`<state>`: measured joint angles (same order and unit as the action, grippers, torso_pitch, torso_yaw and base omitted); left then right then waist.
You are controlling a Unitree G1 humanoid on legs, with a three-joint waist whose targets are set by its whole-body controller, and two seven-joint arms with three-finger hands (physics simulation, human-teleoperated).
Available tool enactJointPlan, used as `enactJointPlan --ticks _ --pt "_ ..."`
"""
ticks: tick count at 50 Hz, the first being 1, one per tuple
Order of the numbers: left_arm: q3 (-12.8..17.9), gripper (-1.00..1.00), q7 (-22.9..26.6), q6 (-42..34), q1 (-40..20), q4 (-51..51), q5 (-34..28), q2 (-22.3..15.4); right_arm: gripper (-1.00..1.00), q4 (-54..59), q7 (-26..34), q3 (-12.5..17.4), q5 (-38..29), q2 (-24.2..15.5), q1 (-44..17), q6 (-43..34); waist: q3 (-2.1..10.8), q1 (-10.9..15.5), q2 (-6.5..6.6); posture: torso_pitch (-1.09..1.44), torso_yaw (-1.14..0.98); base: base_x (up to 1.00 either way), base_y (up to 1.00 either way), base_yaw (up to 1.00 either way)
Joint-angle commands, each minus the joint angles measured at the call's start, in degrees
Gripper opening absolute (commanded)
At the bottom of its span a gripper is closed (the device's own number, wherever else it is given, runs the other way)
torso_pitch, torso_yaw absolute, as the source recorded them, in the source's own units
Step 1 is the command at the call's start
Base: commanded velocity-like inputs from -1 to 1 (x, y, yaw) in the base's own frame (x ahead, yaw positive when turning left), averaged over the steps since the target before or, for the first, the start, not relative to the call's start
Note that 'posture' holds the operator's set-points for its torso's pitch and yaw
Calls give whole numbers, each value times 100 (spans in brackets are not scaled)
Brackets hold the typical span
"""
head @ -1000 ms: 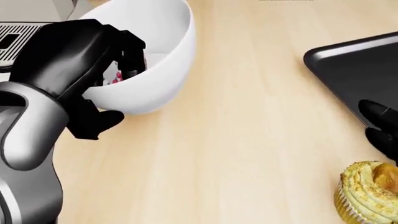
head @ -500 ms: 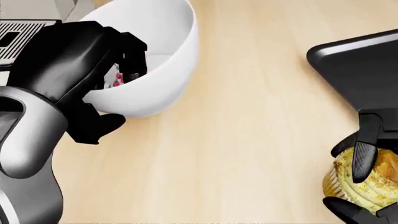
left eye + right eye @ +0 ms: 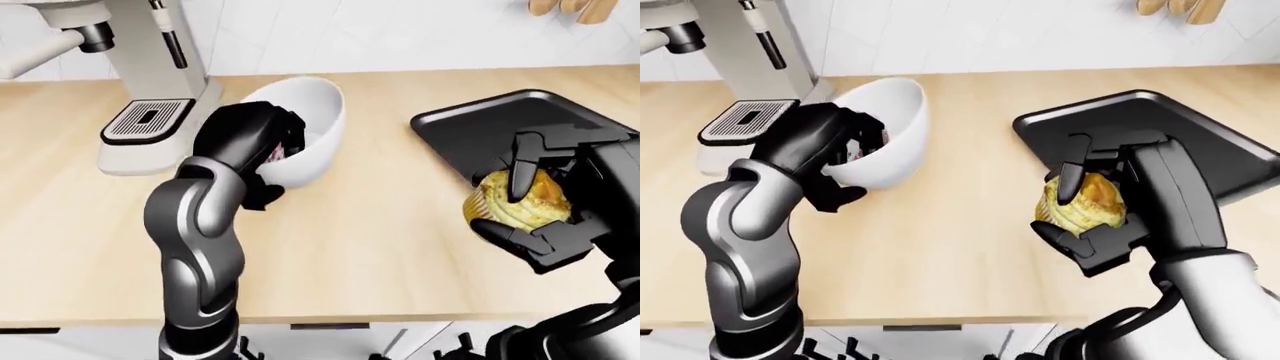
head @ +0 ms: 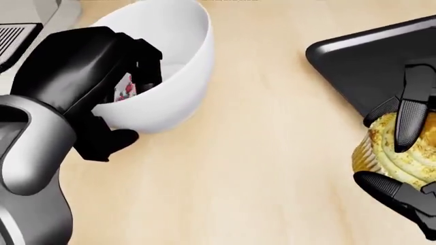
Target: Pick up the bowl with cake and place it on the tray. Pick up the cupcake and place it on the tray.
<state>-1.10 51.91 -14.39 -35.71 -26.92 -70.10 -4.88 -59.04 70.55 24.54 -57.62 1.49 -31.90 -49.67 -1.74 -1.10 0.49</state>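
Note:
A white bowl (image 4: 177,61) is held tilted above the wooden counter, with a bit of pink-speckled cake (image 4: 126,91) showing inside. My left hand (image 4: 133,104) is shut on its near rim, fingers inside and thumb outside. The yellow-frosted cupcake (image 3: 1095,199) is held off the counter in my right hand (image 3: 1072,211), whose fingers close over its top while the thumb sits under it. It hangs just beside the near-left edge of the black tray (image 3: 1180,127), which has nothing on it.
A white coffee machine (image 3: 140,75) with a grated drip tray (image 3: 148,120) stands just left of the bowl. Wooden utensils (image 3: 570,6) hang at the top right. The counter's near edge (image 3: 350,319) runs along the bottom.
My right hand has closed round the cupcake and lifted it up toward the tray's edge. The left hand keeps its hold on the bowl, and the view has shifted slightly.

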Motion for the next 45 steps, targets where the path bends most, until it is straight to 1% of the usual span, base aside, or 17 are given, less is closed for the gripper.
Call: enactJointPlan --ticks 1,3,4,5,8,11,15,17,18,19,23,26,32,34,36,37,45 --pt "13 -100 -392 162 -284 -422 15 -8 -100 -96 10 -47 -104 -60 -184 34 170 -38 8 0 0 -68 0 0" --pt "17 -100 -386 153 -290 -427 11 -8 -100 -96 96 -72 -217 -55 -266 6 168 -83 -184 0 0 -68 0 0" --pt "21 -100 -377 149 -289 -439 10 -12 -100 -96 92 -87 -221 -40 -259 24 197 -110 -409 0 0 -68 0 0" --pt "29 -100 -368 145 -301 -442 13 -21 -100 -96 103 -108 -245 -31 -263 37 176 -120 -270 0 0 -70 0 0" --pt "40 -100 -339 123 -335 -453 12 -38 -100 -96 96 -136 -257 -9 -260 52 256 -133 -426 0 0 -76 0 0" --pt "44 -100 -336 117 -345 -456 18 -46 -100 -96 110 -163 -307 -59 -346 -48 225 -45 -349 0 0 -78 0 0" --pt "52 -100 -287 95 -373 -507 1 -62 -100 -96 113 -188 -344 -92 -412 -181 8 82 -103 0 0 -29 -9 0" --pt "57 -100 -315 108 -331 -514 15 -64 -100 -96 115 -206 -359 -72 -426 -190 -201 129 265 0 0 -14 -46 0" --pt "58 -100 -333 119 -315 -504 23 -69 -100 -96 105 -210 -356 -63 -422 -181 -106 185 586 0 0 -15 -50 0" --pt "64 -100 -347 120 -313 -493 31 -71 -100 -96 96 -218 -354 -52 -422 -178 -216 222 477 0 0 -14 -55 0" --pt "65 -100 -365 132 -285 -494 40 -81 -100 -96 33 -247 -320 -20 -388 -142 96 241 405 0 0 -11 -68 0" --pt "69 -100 -441 163 -241 -444 68 -85 -100 -96 -86 -258 -202 7 -317 -108 -43 302 317 0 0 0 -79 0" --pt "78 -100 -516 210 -232 -372 97 -105 -100 -96 -358 -235 111 49 -159 -66 -76 410 18 0 0 0 -81 0" --pt "60 -100 -493 196 -256 -382 71 -92 -100 -96 -467 -230 235 43 -101 -56 -35 443 -179 0 0 0 -80 0" --pt "52 -100 -519 216 -237 -360 69 -88 -100 -96 -612 -253 371 15 -28 -54 106 447 -699 0 0 0 -81 0" --pt "53 -100 -535 227 -227 -339 76 -86 -100 -96 -672 -250 442 34 15 2 -33 400 -416 0 0 0 -81 0" --pt "70 -100 -566 201 -377 -181 105 -117 -100 -96 -938 -301 715 -59 124 -23 -109 291 -4 0 0 0 -79 0"
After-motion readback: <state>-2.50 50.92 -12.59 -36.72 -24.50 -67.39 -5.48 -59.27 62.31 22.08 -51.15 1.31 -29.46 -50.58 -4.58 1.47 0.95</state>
